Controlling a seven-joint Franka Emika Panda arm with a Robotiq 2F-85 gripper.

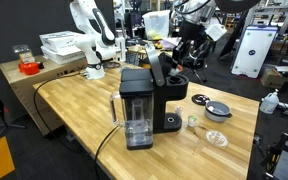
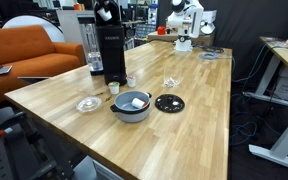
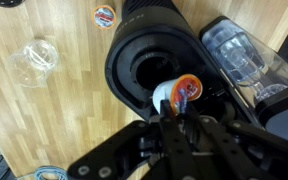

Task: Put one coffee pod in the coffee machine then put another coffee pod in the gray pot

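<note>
My gripper point(image 3: 177, 106) is shut on a white coffee pod point(image 3: 180, 90) with an orange lid. It holds the pod tilted over the round open chamber point(image 3: 144, 62) of the black coffee machine point(image 1: 136, 100). In both exterior views the gripper point(image 2: 106, 14) is just above the machine's top point(image 2: 111, 50), and the held pod shows in the second. A second coffee pod point(image 3: 104, 15) stands on the table beside the machine and also shows in an exterior view point(image 2: 114, 88). The gray pot point(image 2: 132, 105) stands open on the table, its black lid point(image 2: 169, 102) flat beside it.
A clear plastic cup point(image 3: 36, 60) lies near the machine. A clear lid point(image 2: 88, 104) and a glass point(image 2: 171, 82) stand around the pot. The machine's water tank point(image 3: 239, 55) is beside the chamber. An orange sofa point(image 2: 24, 50) borders the wooden table point(image 2: 194, 130).
</note>
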